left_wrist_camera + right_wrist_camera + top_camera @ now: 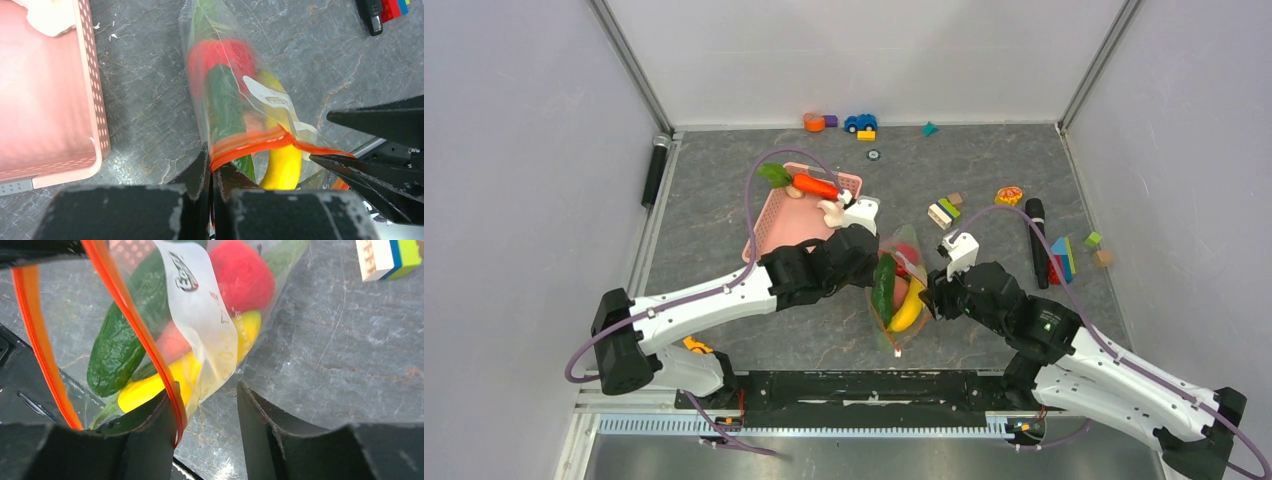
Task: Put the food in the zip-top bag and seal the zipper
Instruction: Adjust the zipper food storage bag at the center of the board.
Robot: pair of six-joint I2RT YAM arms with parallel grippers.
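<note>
The clear zip-top bag (904,250) lies on the table between my arms with its mouth toward the near edge. It holds a green cucumber (225,105), a red tomato (242,275) and a yellow banana (284,165). My left gripper (214,162) is shut on one end of the orange-red zipper strip (250,142). My right gripper (207,390) is open at the other end, with the strip (150,350) lying against its left finger. The mouth gapes open. The slider knob shows at the near end of the bag. A carrot (814,185) and a mushroom (832,210) lie in the pink basket (774,225).
Toy blocks (944,210), a black marker (1035,240) and more blocks (1061,258) lie to the right. A toy car (860,122) and small pieces sit at the back wall. A black cylinder (655,170) lies at the left edge.
</note>
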